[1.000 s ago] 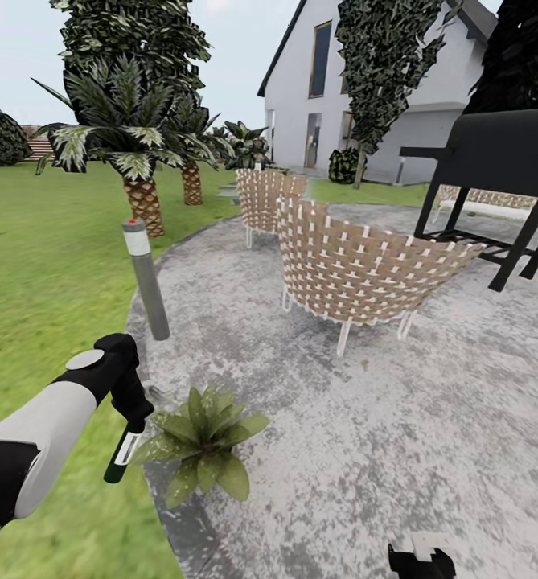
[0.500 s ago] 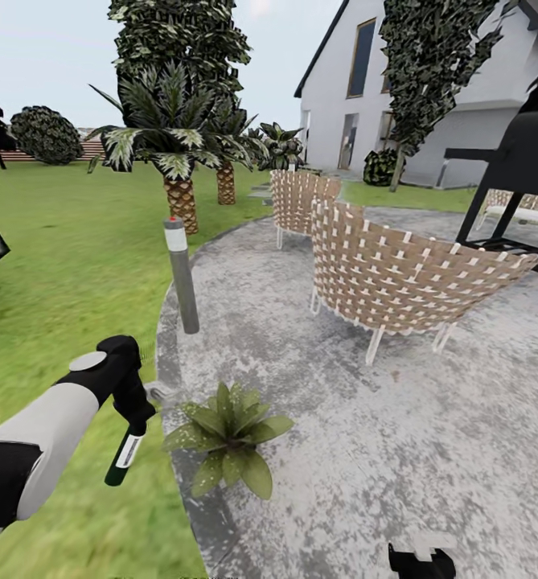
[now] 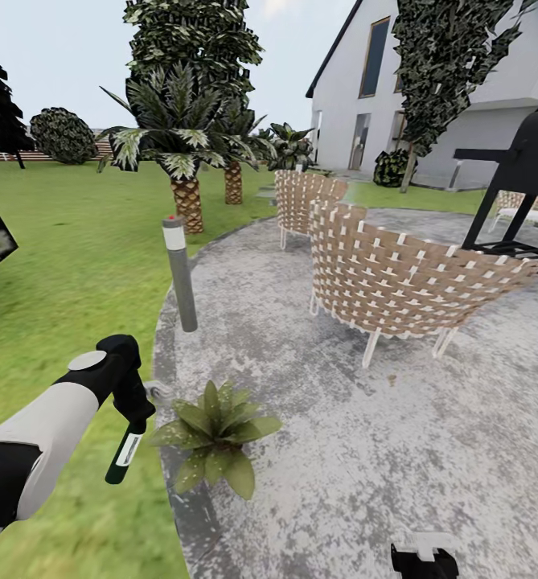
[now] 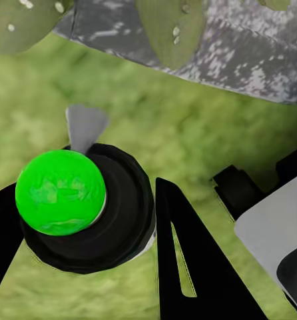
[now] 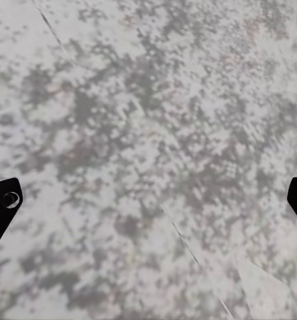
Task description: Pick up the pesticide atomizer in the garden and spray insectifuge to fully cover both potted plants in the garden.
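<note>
Currently the left gripper [image 3: 132, 412], black, at the end of a white and black arm in the lower left of the head view, is clamped on the slim dark green pesticide atomizer with a white label band [image 3: 122, 457]. The bottle hangs base-down and slightly tilted below the fingers, over the green lawn [image 3: 59, 265], just left of the edge of the round grey speckled paved patio [image 3: 397, 434].

Left wrist view: the bottle's bright green round end [image 4: 60, 192] sits inside a black ring between the two black fingers [image 4: 188, 267], with grass below and the patio edge along the top of the frame.

One potted plant, a low rosette of broad pointed green leaves [image 3: 216, 434], stands at the patio's edge just right of the bottle, lower centre of the head view; bottle and leaves are near but apart.

Right gripper [image 3: 424, 560] shows at the bottom edge of the head view, right of centre. In the right wrist view its black fingertips [image 5: 2, 207] sit at opposite frame edges, spread wide, with bare patio between them.

A grey post with a red-dotted top [image 3: 179, 273] stands at the patio edge, left of centre. Two woven wicker chairs [image 3: 397, 277] sit right of it, mid-frame. A scaly-trunked palm [image 3: 184, 181] stands behind the post; a white house [image 3: 381, 88] is at upper right.
</note>
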Robot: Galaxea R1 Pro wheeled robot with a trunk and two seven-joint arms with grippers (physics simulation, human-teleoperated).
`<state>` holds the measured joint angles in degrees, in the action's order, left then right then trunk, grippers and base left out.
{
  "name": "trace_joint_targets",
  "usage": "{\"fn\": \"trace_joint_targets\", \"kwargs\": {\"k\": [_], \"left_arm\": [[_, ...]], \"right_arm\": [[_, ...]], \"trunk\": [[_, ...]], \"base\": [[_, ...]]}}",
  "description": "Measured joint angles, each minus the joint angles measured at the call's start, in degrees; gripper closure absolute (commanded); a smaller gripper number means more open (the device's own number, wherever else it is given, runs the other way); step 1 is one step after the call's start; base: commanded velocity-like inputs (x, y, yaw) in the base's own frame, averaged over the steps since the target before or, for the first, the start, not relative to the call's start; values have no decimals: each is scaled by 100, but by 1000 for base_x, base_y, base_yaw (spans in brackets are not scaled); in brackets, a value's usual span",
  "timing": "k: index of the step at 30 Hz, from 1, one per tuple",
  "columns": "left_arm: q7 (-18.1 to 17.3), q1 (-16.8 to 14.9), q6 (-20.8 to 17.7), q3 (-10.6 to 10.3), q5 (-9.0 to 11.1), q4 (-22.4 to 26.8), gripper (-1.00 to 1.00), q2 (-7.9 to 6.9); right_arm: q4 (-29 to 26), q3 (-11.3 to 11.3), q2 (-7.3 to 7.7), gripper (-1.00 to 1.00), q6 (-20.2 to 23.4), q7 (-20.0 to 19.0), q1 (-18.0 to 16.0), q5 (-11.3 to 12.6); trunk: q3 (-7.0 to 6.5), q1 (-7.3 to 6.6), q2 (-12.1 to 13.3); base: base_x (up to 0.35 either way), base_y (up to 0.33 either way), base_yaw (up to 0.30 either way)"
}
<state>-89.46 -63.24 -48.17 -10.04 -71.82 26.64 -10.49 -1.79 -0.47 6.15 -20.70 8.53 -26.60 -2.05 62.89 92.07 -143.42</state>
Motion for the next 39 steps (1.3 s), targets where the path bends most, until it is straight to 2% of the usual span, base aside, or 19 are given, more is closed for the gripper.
{"fn": "trace_joint_targets", "kwargs": {"k": [7,12,17,22,25,28,39], "left_arm": [[-1,1,0,-2,1,-9,100,-3],[0,2,-17,-2,0,-17,100,-3],[0,0,-18,-8,-1,-10,100,-3],[-2,15,-16,-11,-3,-66,100,-25],[0,303,-7,-16,1,-14,100,-52],[0,400,-1,-21,0,-3,100,-62],[0,420,0,-5,0,8,100,-58]], "right_arm": [[0,-1,-8,-100,0,9,-1,7],[-1,-2,-8,-100,1,8,-1,7],[-2,-2,-8,-100,2,7,0,7],[-2,-2,-6,-100,3,7,0,7],[-2,-2,-8,-100,3,7,0,7],[-2,-2,-8,-100,2,7,0,7],[-2,-2,-9,-100,2,7,0,7]], "trunk": [[0,-1,0],[0,-3,0],[0,-3,0],[0,0,0],[1,0,0],[0,0,0],[0,0,0]], "base": [[24,-273,191],[222,-184,276],[281,-15,245],[25,0,26],[1,0,209],[0,0,266],[0,0,273]]}}
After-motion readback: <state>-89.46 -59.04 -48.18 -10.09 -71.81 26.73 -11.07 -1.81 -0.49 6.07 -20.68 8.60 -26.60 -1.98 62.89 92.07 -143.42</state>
